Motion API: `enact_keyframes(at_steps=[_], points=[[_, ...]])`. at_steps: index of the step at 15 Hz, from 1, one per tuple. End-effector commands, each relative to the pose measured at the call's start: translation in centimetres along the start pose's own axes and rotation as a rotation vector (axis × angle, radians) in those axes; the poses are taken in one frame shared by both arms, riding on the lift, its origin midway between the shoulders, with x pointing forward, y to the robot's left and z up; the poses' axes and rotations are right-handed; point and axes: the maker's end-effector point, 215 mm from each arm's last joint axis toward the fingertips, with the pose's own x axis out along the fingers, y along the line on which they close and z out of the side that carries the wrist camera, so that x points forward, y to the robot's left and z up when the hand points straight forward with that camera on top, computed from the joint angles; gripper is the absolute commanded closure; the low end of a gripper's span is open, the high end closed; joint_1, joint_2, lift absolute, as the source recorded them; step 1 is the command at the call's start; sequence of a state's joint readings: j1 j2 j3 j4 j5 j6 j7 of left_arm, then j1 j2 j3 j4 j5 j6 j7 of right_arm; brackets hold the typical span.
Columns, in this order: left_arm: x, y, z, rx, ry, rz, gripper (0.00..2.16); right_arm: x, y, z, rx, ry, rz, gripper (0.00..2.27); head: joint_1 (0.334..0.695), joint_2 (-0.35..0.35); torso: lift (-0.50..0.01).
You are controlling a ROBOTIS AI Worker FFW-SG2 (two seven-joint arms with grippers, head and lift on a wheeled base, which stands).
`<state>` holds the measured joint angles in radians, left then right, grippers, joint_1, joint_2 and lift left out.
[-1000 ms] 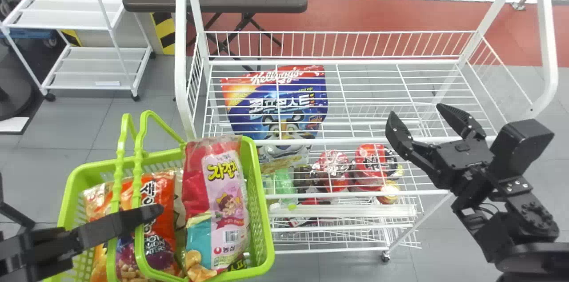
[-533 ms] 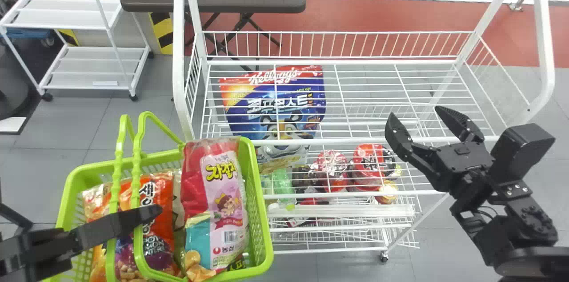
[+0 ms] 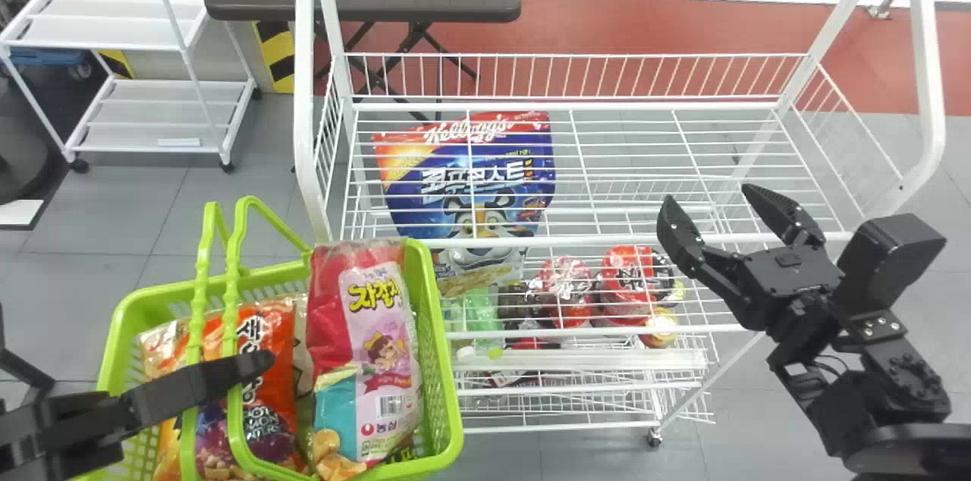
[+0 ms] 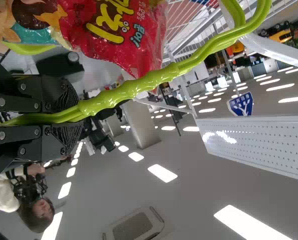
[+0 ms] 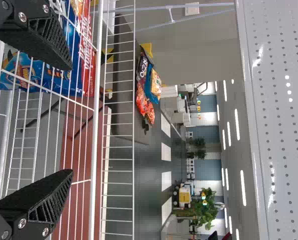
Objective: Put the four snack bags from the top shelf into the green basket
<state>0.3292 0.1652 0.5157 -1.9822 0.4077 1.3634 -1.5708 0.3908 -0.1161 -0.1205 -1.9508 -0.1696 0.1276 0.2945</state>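
Now, the green basket (image 3: pixel 447 367) has dipped a little: its far side and its handles (image 4: pixel 154 77) sit a bit lower than before. It is a small dip, and the bags inside went with it, so nothing has spilled. The left tool (image 4: pixel 71 117) is closed tight on the handles, and that grip holds the basket up on the left, just beside the rack.

The snack bags are in there. A pink and red bag (image 3: pixel 387 359) lies on the right side, and an orange bag (image 3: pixel 277 337) lies to its left. More bags peek out by them, but they overlap, so I cannot count all four for sure.

The right tool (image 3: pixel 709 194) is spread wide, with nothing in it, over the near right part of the top shelf (image 3: pixel 561 242). It has stayed almost in place since the earlier pictures. A big blue cereal bag (image 3: pixel 485 132) shows through the wires, in the same spot on the rack.

I think the putting-in part is done, or very nearly. Next, the basket should be kept level and steady. If it tips more, the tall pink and red bag could slide out.
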Motion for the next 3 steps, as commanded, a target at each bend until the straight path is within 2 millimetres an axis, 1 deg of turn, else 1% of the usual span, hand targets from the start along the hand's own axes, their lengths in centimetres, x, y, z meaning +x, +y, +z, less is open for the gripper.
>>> enact_keyframes(at_steps=[1,3], points=[[0.1,-0.09,-0.07,0.0,0.002,-0.011,2.15,0.08,-0.03,-0.24,-0.004,0.005,-0.001,0.08,0.695,-0.053,0.0],[0.2,-0.1,-0.1,0.0,0.0,-0.013,2.15,0.19,0.05,-0.02,-0.006,0.001,0.0,0.08,0.695,-0.052,0.0]])
